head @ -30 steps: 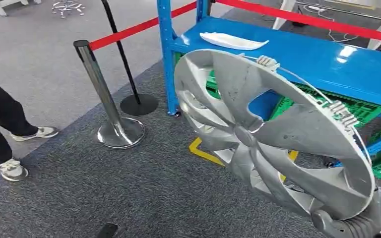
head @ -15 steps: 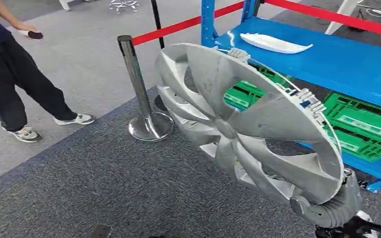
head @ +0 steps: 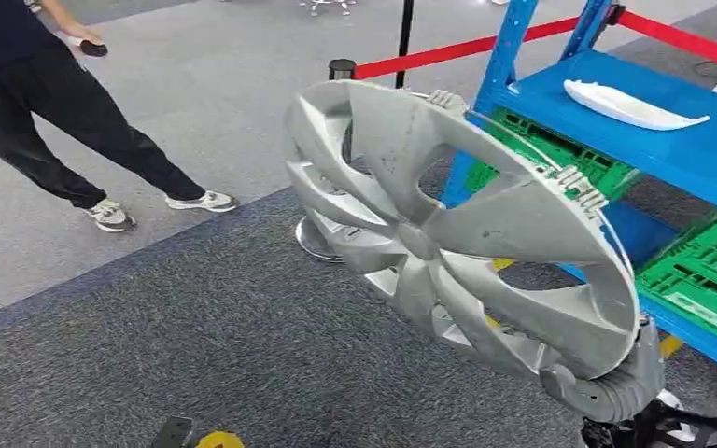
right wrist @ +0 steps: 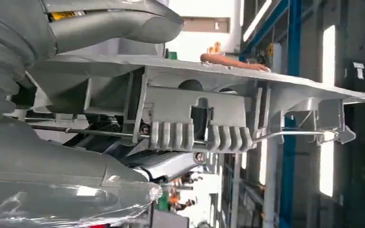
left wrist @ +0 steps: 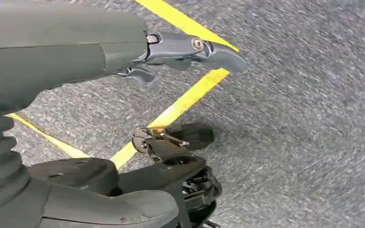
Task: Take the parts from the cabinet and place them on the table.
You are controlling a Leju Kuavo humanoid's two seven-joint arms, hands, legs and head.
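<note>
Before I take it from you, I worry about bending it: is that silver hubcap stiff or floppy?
The hubcap looks fairly stiff: held by one edge in the right robot hand, it shows no sag. It is probably light, being thin and open-spoked. The rim clips may be fragile.

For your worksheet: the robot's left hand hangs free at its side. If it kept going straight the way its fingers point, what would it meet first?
Probably the grey carpet: the left hand, holding nothing, points along and down over the floor past the yellow tape line. Depth is unclear.

— What stays unseen? The hubcap (head: 448, 233) hides most of the stanchion (head: 322, 233); the right hand (head: 607, 387) is largely covered by its rim.
— And the person (head: 47, 84)? Cut off at the frame's top.
</note>
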